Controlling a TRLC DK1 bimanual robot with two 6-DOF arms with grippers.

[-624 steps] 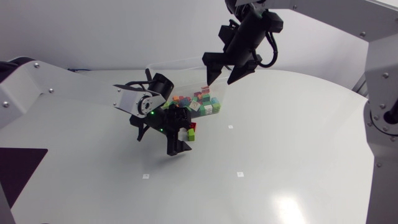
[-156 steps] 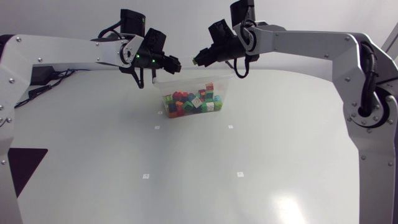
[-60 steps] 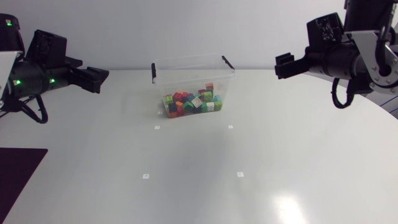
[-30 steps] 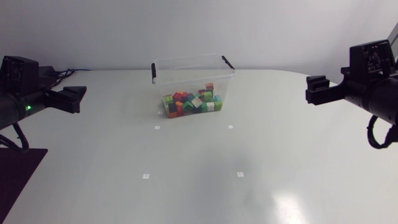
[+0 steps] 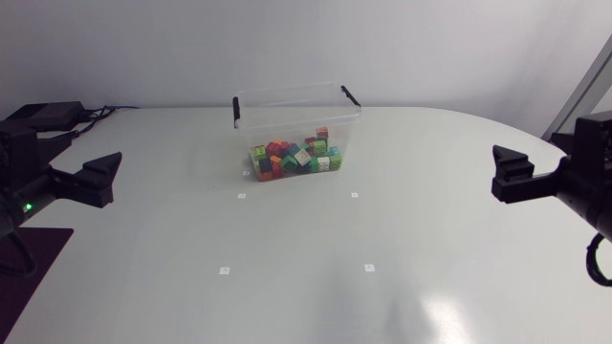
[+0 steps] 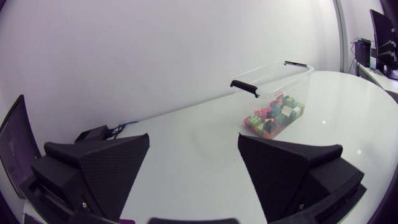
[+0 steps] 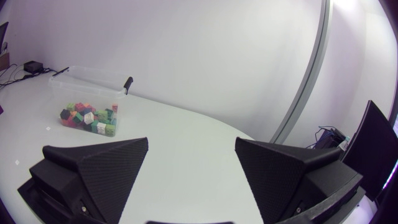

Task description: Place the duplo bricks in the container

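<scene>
A clear plastic container (image 5: pixel 298 107) with black handle clips stands at the far middle of the table, and many colourful duplo bricks (image 5: pixel 296 158) lie heaped inside it. My left gripper (image 5: pixel 96 178) hangs at the table's left edge, open and empty. At the right edge my right gripper (image 5: pixel 512 176) is open and empty too. The left wrist view looks across bare table between the open fingers (image 6: pixel 102 171) to the container (image 6: pixel 273 87) and its bricks (image 6: pixel 273 115) far ahead. Far ahead of the right gripper (image 7: pixel 189 168) the container (image 7: pixel 93 78) holds the same bricks (image 7: pixel 90 118).
Small white marker squares (image 5: pixel 224 270) dot the tabletop in front of the container. A dark mat (image 5: pixel 29 263) lies at the table's front left corner. No loose bricks show on the white table (image 5: pixel 306 239).
Both arms have drawn back outward and higher, the left toward the left edge, the right toward the right edge. Both grippers stayed open. The container has not moved, but the loose bricks in front of it are gone from there.
</scene>
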